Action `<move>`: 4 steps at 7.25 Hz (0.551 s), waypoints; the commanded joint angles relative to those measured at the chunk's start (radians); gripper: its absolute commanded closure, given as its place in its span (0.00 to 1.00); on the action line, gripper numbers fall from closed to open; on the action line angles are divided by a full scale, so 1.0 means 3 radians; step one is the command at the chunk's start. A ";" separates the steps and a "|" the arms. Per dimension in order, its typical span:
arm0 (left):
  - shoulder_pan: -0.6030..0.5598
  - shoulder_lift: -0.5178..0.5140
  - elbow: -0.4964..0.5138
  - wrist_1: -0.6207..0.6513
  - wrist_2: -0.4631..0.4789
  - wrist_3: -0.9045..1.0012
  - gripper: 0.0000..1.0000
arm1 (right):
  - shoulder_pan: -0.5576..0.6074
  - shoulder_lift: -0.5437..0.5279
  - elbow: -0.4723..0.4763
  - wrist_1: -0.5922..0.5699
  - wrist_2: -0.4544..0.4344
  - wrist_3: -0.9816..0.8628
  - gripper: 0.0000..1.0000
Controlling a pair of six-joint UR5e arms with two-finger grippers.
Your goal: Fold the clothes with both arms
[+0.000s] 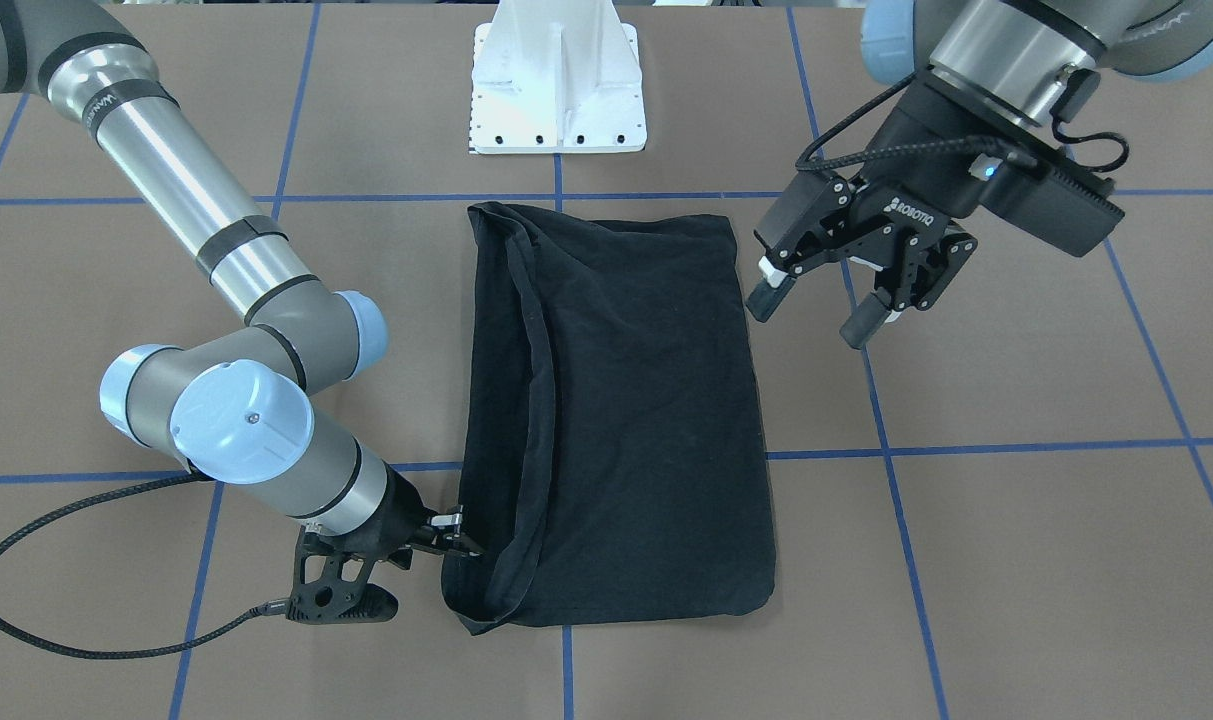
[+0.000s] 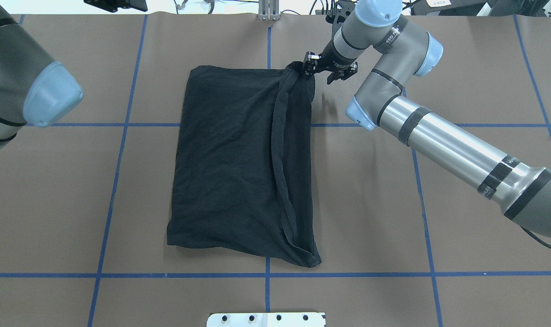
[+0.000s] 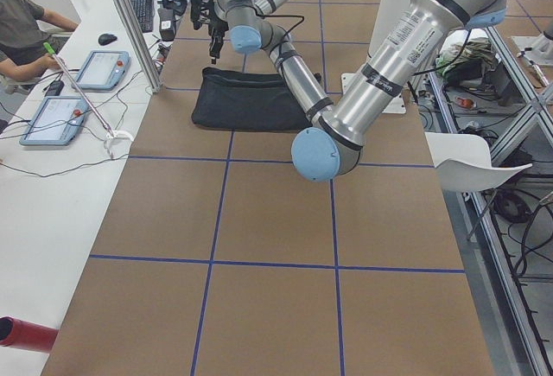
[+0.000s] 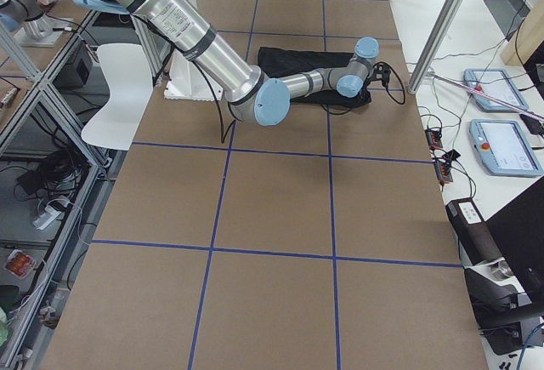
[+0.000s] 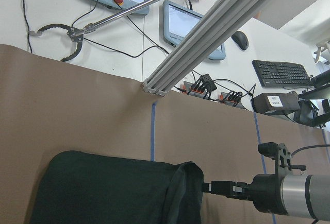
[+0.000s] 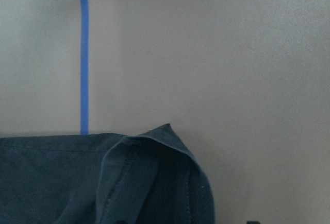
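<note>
- Finishing a lengthwise fold, seemingly: the T-shirt (image 1: 646,400) corner, lower left, has just been let go by the jaws of the right arm (image 1: 166,170).
- The jaws of the left arm (image 1: 1006,60) are spread apart.
- Moving the right arm away is needed next.

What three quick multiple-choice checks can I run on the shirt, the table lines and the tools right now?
1. Where is the right arm's black two-finger tool? A: raised high, clear of everything. B: at a corner of the folded black cloth T-shirt. C: on the shirt's middle.
2. What colour are the tape lines on the brown table? A: red. B: yellow. C: blue.
3. How is the left arm's black tool? A: open, empty. B: shut on cloth. C: out of view.
Key: B, it sits low at the shirt's far corner; C, the grid is blue; A, jaws apart above the table.
</note>
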 commanded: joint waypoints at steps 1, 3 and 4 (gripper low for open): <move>-0.0010 0.0450 -0.0363 0.0107 -0.0083 0.0000 0.00 | -0.0129 -0.0024 0.0755 -0.1050 0.0040 0.0014 0.02; -0.0004 0.0958 -0.0687 0.0133 -0.0083 0.0000 0.00 | -0.0505 -0.0075 0.1503 -0.2236 -0.0458 0.0009 0.02; -0.0004 0.1000 -0.0739 0.0280 -0.0083 0.0000 0.00 | -0.0741 -0.0070 0.1673 -0.2510 -0.0714 0.0014 0.02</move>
